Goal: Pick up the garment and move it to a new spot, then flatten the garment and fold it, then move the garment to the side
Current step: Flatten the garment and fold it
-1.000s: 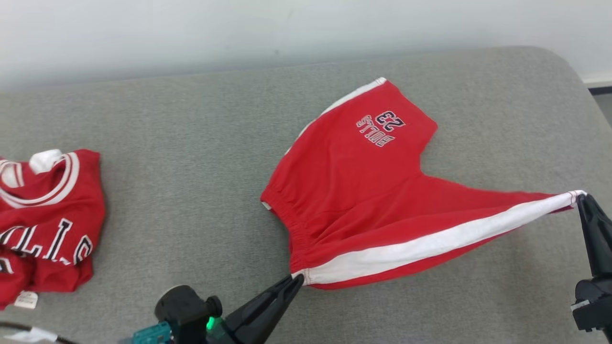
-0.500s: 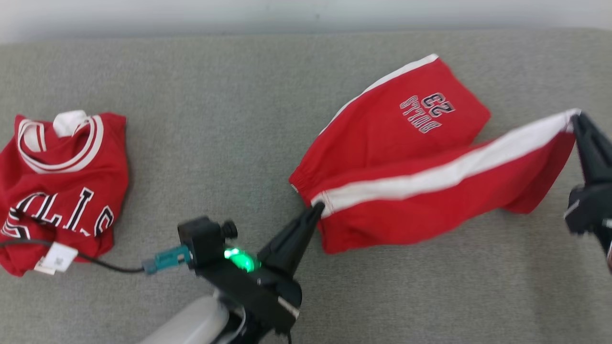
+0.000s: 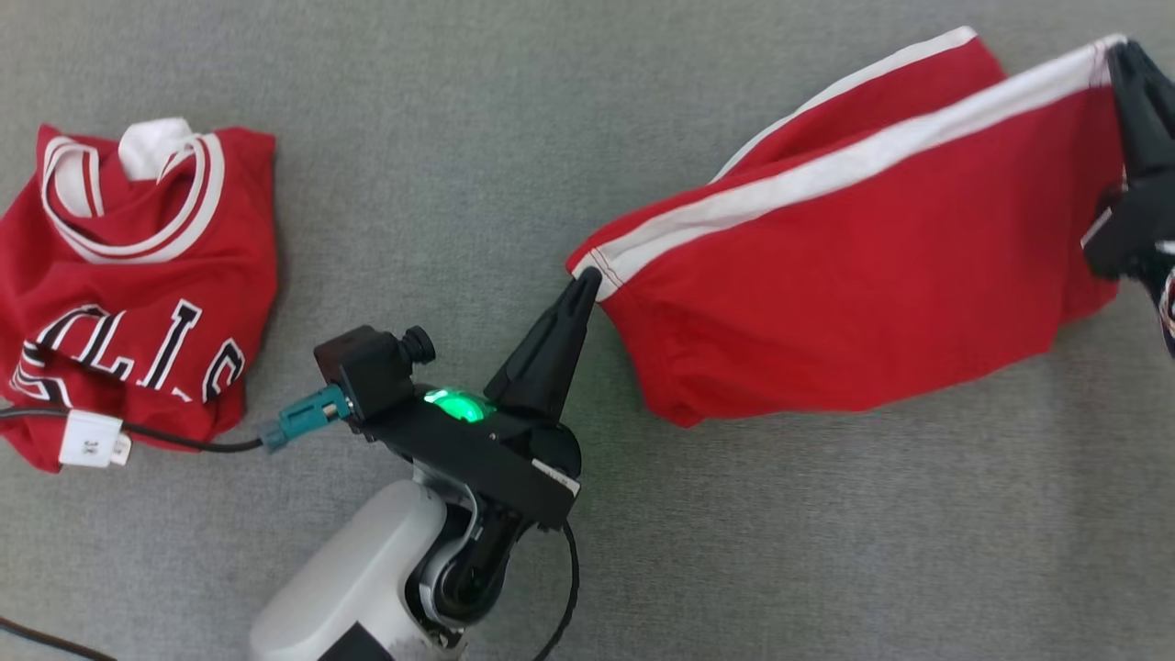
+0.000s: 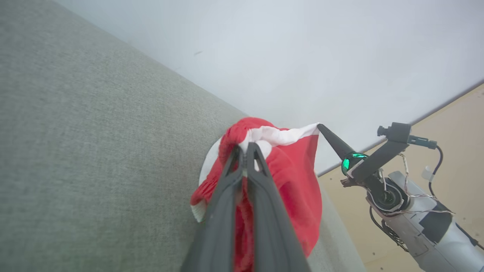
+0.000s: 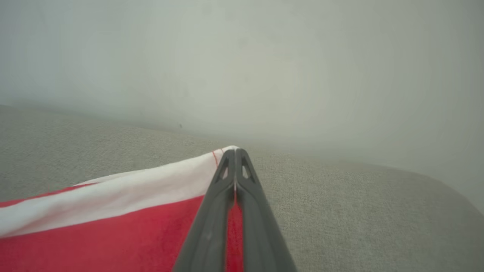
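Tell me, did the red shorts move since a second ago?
Yes. Judged against the red jersey lying on the table, the near striped edge of the shorts has been carried away from the robot, folding them over.

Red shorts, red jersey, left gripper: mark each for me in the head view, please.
red shorts (image 3: pixel 854 285): head view, red panel below the white stripe.
red jersey (image 3: pixel 138 285): head view, red cloth under the collar trim.
left gripper (image 3: pixel 586 283): head view, fingertips shut on the shorts' striped corner.
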Available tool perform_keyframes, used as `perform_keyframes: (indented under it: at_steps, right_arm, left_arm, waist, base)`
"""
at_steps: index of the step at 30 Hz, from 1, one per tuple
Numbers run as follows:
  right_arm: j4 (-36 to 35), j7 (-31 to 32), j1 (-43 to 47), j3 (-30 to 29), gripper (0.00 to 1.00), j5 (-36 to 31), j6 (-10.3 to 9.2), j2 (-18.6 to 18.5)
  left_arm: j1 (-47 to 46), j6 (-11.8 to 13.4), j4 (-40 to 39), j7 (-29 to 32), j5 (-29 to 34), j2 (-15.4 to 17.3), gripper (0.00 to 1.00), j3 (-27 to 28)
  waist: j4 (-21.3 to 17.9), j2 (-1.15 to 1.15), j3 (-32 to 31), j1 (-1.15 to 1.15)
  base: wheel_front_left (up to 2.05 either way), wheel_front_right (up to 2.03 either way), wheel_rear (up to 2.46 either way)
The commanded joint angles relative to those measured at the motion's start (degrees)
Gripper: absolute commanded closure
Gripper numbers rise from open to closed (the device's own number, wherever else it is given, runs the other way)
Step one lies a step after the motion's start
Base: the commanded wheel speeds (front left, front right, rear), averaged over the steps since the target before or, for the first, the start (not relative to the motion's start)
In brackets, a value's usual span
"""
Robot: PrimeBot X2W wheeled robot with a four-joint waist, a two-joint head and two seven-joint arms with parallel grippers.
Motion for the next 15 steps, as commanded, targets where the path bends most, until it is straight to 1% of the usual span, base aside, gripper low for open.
perform_keyframes:
  at_steps: [1,10,15]
  right_arm:
    - [1.16,-0.32,-2.05,0.96,1.0,0.07,-0.13,-0.09]
    - [11.5,-0.92,-13.46,7.64,1.0,0.8,-0.13,0.54]
    - [16.57,-2.77,-16.97,10.38,1.0,1.64,-0.13,0.91]
  left_arm:
    - [-1.03,0.04,0.29,-0.12,0.78,-0.35,1.0,0.42]
    - [-3.07,0.04,1.55,-0.13,2.92,-2.18,1.0,2.58]
    - [-3.37,0.05,4.16,-0.13,6.93,-3.45,1.0,5.17]
  waist:
    - [1.68,-0.01,1.91,-0.02]
    - [3.31,-0.01,4.57,-0.02]
    - [3.97,-0.01,5.22,-0.02]
  base:
    - [0.0,0.0,0.0]
    - [0.0,0.0,0.0]
    - [0.0,0.0,0.0]
